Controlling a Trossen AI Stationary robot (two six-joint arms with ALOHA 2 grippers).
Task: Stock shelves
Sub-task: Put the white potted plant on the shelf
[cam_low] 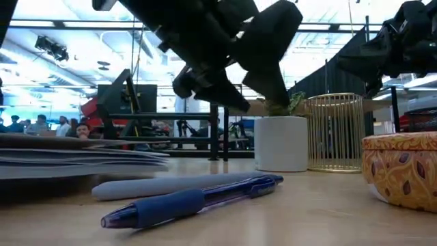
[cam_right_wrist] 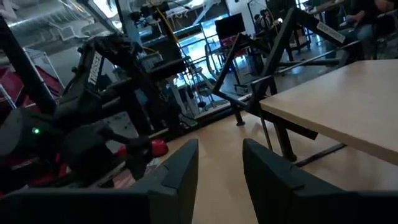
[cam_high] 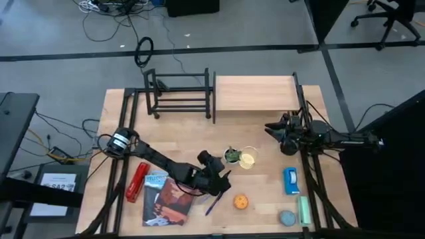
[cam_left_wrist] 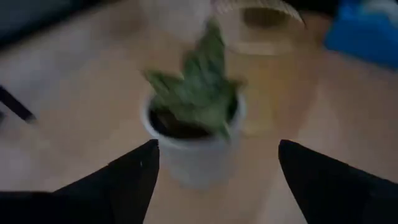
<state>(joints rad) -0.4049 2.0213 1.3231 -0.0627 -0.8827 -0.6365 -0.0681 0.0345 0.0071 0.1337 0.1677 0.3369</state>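
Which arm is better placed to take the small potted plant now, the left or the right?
The left. Its gripper has open jaws facing the potted plant. The right gripper waits near the wooden shelf.

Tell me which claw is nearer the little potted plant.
Left. The left claw is open right at the potted plant, fingers either side. The right claw waits apart, beside the wooden plank shelf.

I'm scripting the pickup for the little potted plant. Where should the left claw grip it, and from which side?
Grip the white pot's round wall below the rim, one finger on each side, coming level from the side where the left claw already faces it, open. The leaves stick up, so a top approach would crush them, and the gold wire cup stands close beside it.
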